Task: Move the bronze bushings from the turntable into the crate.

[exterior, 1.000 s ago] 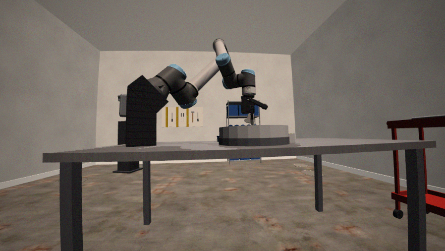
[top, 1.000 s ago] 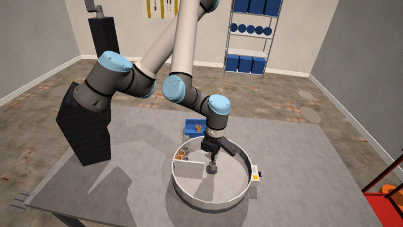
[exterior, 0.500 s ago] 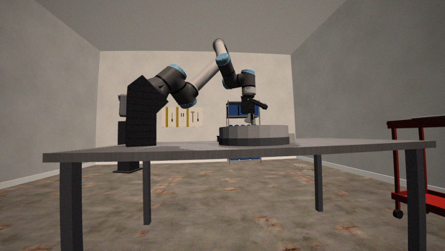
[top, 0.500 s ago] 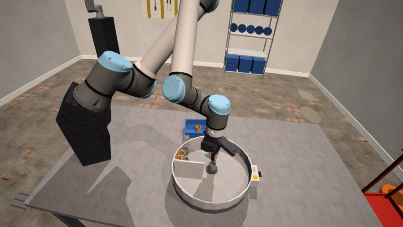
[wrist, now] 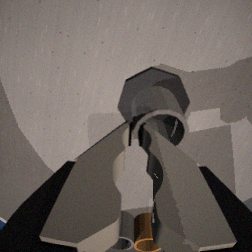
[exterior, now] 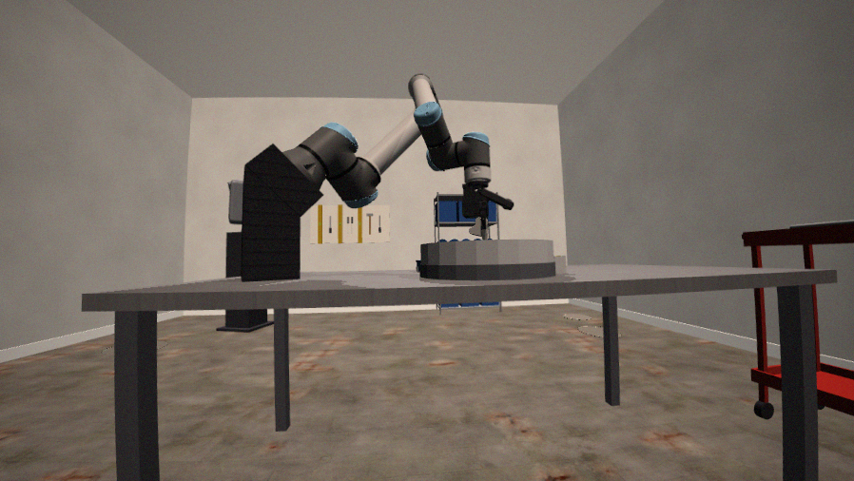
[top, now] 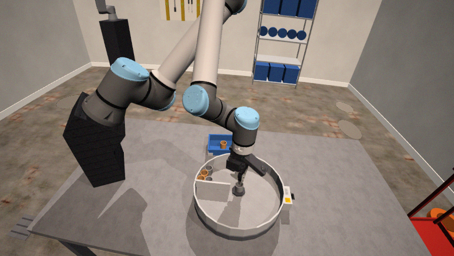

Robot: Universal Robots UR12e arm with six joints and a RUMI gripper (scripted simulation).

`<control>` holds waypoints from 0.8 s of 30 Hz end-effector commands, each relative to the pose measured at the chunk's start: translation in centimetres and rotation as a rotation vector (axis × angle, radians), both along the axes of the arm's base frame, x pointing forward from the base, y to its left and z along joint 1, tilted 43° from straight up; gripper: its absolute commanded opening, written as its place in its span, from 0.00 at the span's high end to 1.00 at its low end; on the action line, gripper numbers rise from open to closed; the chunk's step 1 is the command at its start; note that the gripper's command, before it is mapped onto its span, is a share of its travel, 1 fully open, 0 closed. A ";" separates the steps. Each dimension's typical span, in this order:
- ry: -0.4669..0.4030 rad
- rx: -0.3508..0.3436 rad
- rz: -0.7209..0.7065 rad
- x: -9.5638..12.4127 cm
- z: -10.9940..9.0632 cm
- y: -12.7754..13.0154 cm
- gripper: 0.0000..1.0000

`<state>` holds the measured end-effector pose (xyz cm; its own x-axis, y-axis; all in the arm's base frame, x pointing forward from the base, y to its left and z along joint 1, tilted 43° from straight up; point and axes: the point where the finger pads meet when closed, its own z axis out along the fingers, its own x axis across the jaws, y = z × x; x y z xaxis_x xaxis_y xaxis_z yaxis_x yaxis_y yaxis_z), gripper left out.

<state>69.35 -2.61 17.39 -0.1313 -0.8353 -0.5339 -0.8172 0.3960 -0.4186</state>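
My gripper (top: pixel 241 181) (exterior: pixel 484 238) (wrist: pixel 135 123) is shut on the wall of a grey steel bushing (top: pixel 239 188) (wrist: pixel 160 117), one fingertip inside its rim. This bushing is upright, over the dark hub (top: pixel 238 192) (wrist: pixel 131 93) of the turntable (top: pixel 238 231) (exterior: pixel 487 252); I cannot tell whether it touches the hub. At the turntable's left wall stand a steel bushing (top: pixel 208 168), two bronze bushings (top: pixel 204 173) (top: pixel 200 178) and another steel bushing (top: pixel 209 178), partly hidden. One bronze bushing (top: pixel 223 145) stands in the blue crate (top: pixel 211 148), whose right part is hidden by the arm.
An upright divider (top: pixel 212 190) stands in front of the grouped bushings. The turntable's raised wall surrounds the gripper. A white box (top: pixel 287 197) with a yellow label is on the turntable's right side. The crate is behind the turntable. A red cart (exterior: pixel 785 239) stands at the right.
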 end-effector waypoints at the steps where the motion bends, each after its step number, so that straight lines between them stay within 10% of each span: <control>1: -0.001 0.000 0.000 0.0 0.0 0.0 1.00; 24: -0.001 0.000 0.000 0.3 -0.4 0.2 1.00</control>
<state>69.63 -2.41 17.01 -0.1313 -0.8353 -0.5339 -0.8173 0.3960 -0.4186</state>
